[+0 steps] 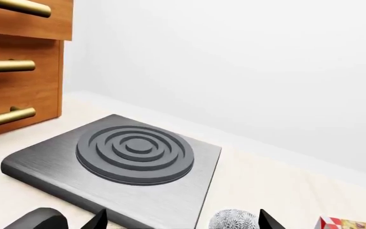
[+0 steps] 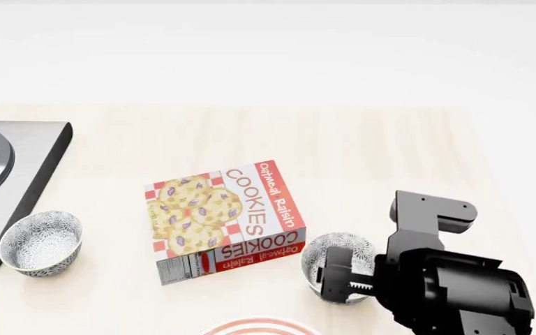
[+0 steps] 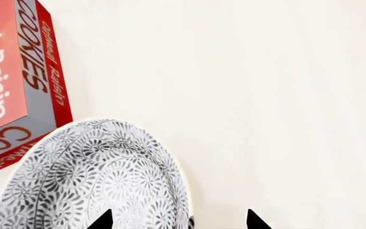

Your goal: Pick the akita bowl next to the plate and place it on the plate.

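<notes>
So the right gripper (image 2: pixel 343 276) is down at about 5 o'clock in the head view, sitting right on the akita bowl (image 2: pixel 329 252). The bowl stands upright on the pale wooden table (image 2: pixel 361 160), just beside the bottom right corner of the cookie box (image 2: pixel 221 218). In the right wrist view the two black fingertips (image 3: pixel 100 220) straddle the bowl's rim, one over the patterned inside and one outside, with a clear gap between them (so the jaws look spread, not clamped on anything). Whether a fingertip is actually touching the rim, I can't tell.

The plate (image 2: pixel 254 326) only peeks in at 6 o'clock of the head view, just a sliver of white with red rings, near the bowl and a bit toward 7 o'clock of it. The bowl is next to it, not on it.

The cookie box is lying flat in the middle, label up. There's a second speckled bowl (image 2: pixel 42 242) over at 8 o'clock, right against the front corner of the grey stove plate (image 2: pixel 26 167).

The left gripper (image 1: pixel 179 223) only shows in its own wrist camera: two dark tips wide apart, nothing between them. That camera looks at the burner rings (image 1: pixel 135 152), with wooden drawers (image 1: pixel 17 71) with brass handles behind.
</notes>
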